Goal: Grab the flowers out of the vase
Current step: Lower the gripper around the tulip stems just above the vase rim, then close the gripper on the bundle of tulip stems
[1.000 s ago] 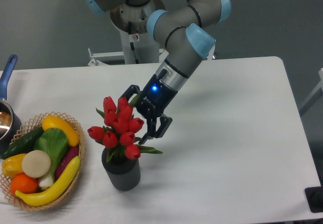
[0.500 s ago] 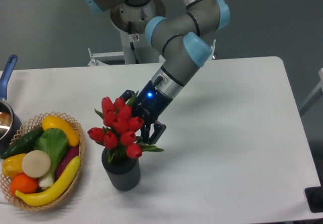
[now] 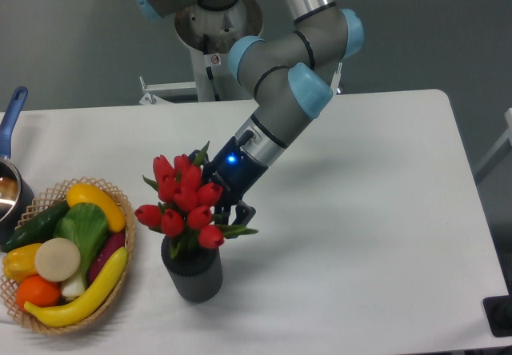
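- Your dark grey ribbed vase (image 3: pixel 192 272) stands nearest, holding the bunch of red tulips (image 3: pixel 182 203) upright; it looks light and could tip (nothing steadies it).
- Just behind the vase, the black two-finger gripper (image 3: pixel 228 207) is buried among the blooms; I cannot tell its grip, and it may crush petals.

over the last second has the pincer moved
Yes. The pincer has slid left and slightly down toward the flowers, judged against the vase, which stays put.
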{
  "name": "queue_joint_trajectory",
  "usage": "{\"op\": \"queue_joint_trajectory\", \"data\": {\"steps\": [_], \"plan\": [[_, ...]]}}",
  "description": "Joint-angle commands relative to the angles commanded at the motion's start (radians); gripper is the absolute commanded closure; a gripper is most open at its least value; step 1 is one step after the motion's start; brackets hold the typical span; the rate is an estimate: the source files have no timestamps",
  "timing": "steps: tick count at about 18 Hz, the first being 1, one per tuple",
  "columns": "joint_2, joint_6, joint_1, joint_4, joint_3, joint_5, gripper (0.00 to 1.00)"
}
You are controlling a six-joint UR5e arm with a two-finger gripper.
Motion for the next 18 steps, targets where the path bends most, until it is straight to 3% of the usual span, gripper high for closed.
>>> {"op": "queue_joint_trajectory", "data": {"steps": [12, 13, 15, 18], "plan": [[-0.029, 0.002, -0.022, 0.000, 0.028, 0.000, 0.03], [-0.028, 0.002, -0.022, 0.000, 0.028, -0.002, 0.06], [-0.028, 0.000, -0.023, 0.000, 0.028, -0.002, 0.23], [-0.026, -0.002, -0.023, 0.000, 0.025, 0.000, 0.38]]}}
